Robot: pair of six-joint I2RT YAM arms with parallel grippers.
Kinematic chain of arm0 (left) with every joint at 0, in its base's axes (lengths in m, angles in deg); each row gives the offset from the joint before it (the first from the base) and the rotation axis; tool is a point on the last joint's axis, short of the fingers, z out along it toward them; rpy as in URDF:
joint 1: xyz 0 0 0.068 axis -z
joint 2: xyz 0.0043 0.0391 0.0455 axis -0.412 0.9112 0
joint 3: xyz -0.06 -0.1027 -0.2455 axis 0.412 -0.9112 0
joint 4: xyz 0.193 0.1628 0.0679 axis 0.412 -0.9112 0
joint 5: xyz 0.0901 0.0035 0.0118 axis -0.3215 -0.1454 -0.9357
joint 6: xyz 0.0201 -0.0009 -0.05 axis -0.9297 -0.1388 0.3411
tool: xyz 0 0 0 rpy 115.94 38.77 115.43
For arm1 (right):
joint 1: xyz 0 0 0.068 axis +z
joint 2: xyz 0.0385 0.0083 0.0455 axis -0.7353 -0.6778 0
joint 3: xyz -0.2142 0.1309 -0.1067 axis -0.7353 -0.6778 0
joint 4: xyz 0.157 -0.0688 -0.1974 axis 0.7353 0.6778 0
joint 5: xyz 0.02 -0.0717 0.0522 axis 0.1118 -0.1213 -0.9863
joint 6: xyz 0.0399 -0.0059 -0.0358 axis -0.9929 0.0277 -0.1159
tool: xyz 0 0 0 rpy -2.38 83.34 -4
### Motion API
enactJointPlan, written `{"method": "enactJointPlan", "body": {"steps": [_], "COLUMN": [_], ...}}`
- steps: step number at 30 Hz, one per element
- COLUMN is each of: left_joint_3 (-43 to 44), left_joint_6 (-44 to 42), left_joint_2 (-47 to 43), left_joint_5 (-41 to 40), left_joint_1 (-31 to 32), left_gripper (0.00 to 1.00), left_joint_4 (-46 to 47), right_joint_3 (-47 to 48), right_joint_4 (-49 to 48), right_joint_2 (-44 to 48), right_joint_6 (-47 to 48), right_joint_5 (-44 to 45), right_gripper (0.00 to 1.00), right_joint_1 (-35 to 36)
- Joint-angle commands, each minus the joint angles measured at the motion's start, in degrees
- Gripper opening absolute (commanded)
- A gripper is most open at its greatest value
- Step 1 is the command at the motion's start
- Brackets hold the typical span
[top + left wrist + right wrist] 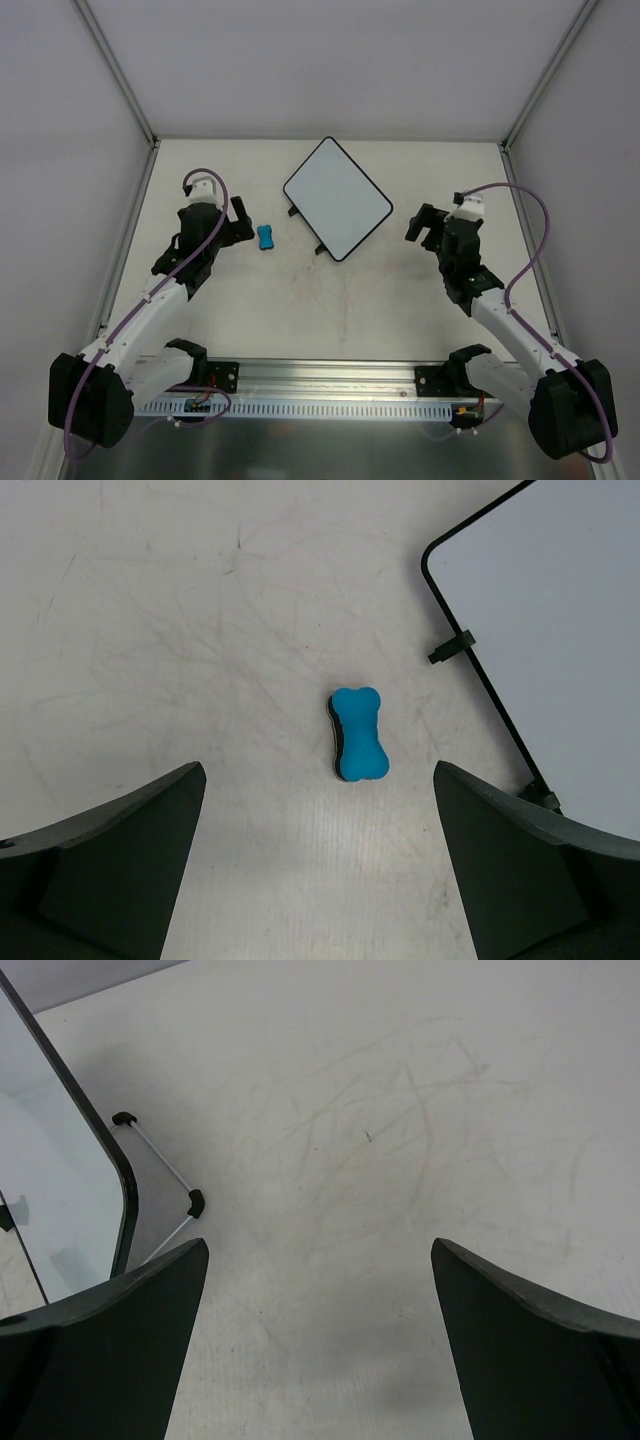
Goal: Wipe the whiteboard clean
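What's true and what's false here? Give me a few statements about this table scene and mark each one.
1. The blue eraser lies on the table, beside the whiteboard and not touching it. True.
2. The left gripper is gripping the eraser. False: its jaws are open, and the eraser lies untouched on the table.
3. The right gripper is open and holds nothing. True.
4. The whiteboard sits square to the table's edges. False: it is turned at an angle to them.
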Motion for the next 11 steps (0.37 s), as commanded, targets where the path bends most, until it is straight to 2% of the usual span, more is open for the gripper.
{"method": "enactJointPlan", "body": {"steps": [1, 11], "left_joint_3": [-0.84, -1.63], "left_joint_6": [-1.70, -1.88], "left_joint_2": [-1.93, -3.07], "left_joint_5": [-2.13, -2.57], "left_joint_1": [-0.66, -0.66], "left_gripper": [0.99, 0.99], "left_joint_4": [4.37, 4.90], "right_joint_3": [-0.38, -1.34], "right_joint_4": [-2.67, -3.63], "right_joint_2": [1.54, 2.42], "right_joint_6": [1.01, 1.28], "right_joint_5": [1.61, 2.04], "right_gripper": [0.99, 0.99], "right_joint_1": [0.20, 0.20]}}
